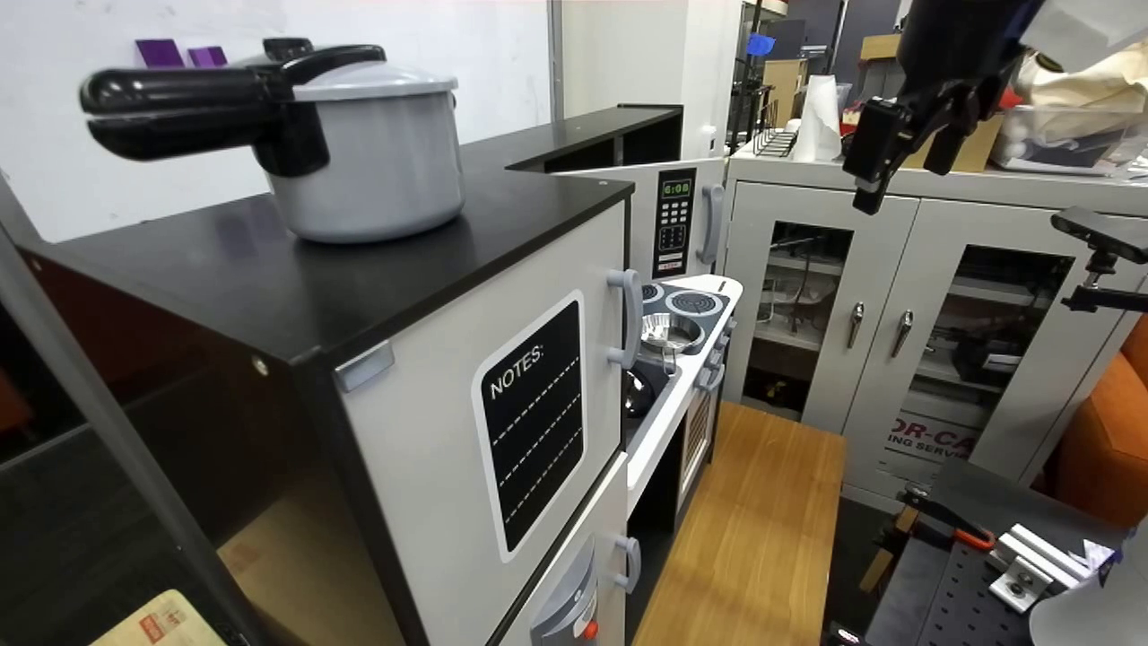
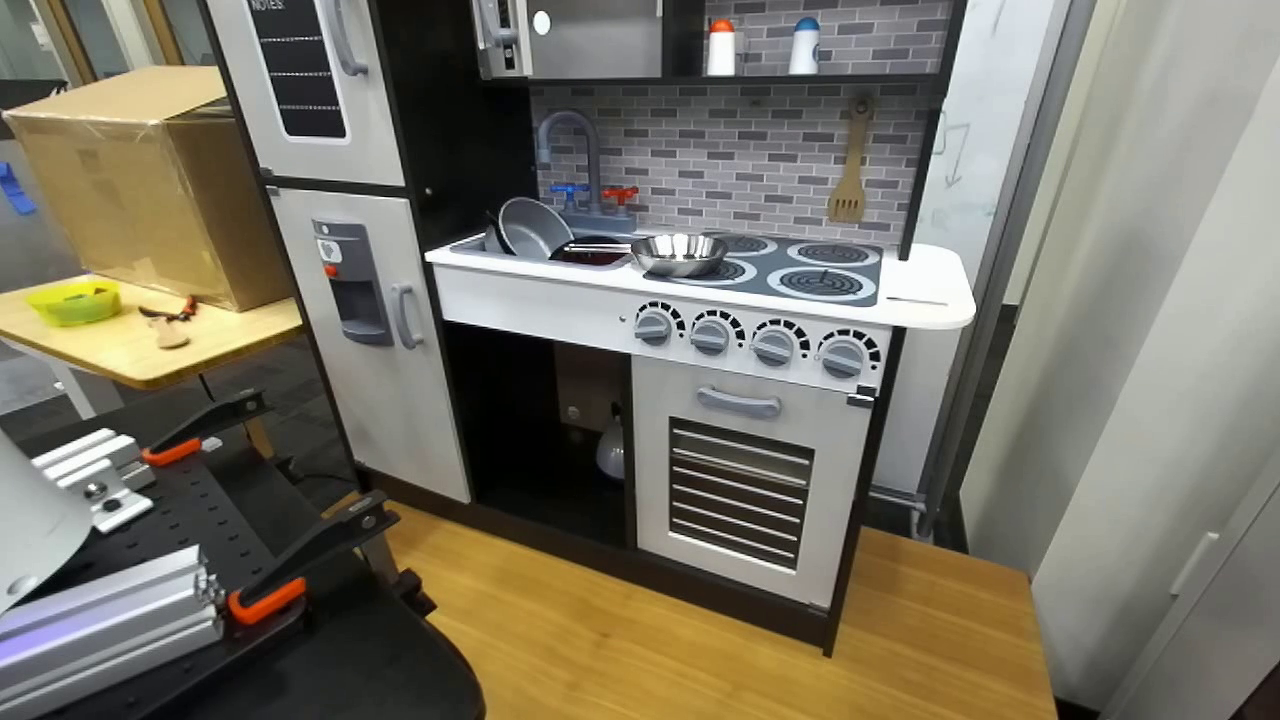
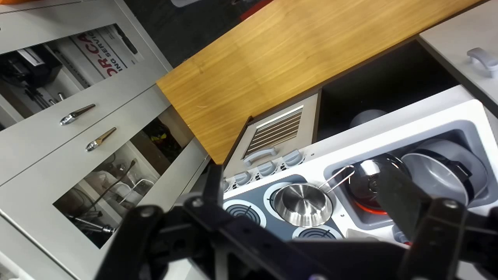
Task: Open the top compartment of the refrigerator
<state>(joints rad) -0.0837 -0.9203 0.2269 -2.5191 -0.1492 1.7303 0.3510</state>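
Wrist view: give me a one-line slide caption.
Open, empty tool frames a steel pan on the stovetop; the refrigerator shows partly at upper right.

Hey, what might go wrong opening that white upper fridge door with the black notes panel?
A hard tug might topple the grey lidded black-handled pot standing on the black fridge top. The open black gripper hangs apart from the curved grey door handle, so it might miss its grip.

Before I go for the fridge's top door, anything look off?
Yes: the toy microwave door stands swung open, jutting out, while the top compartment looks shut. A grey pan also leans tilted in the sink, not flat. I see no spill or damage.
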